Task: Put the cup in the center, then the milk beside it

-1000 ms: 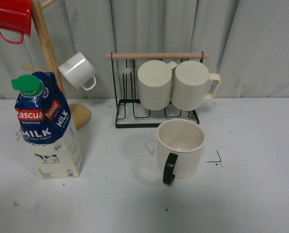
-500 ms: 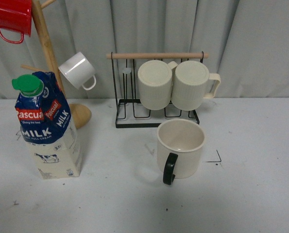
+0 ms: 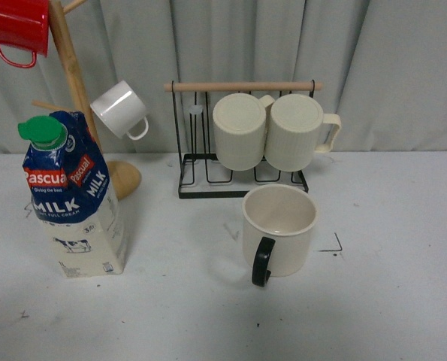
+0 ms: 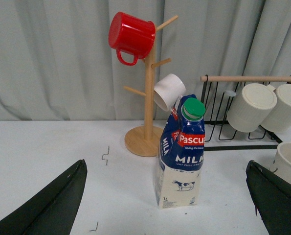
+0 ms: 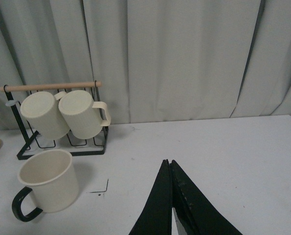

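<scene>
Milk [image 3: 77, 203] upright, long axis vertical

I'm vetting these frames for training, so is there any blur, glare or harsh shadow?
Front view: even light, faint shadows by cup and milk. Left wrist view: left gripper nearly black, detail lost. Right wrist view: right gripper likewise; no glare.

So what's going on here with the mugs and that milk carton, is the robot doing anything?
Nothing is being held right now. The black-handled cream mug stands upright on the white table, just in front of the mug rack. The Pascual milk carton stands well off to the left, apart from the mug, so it is not yet beside it. The left gripper is open and faces the carton without touching it. The right gripper is shut and empty.
</scene>
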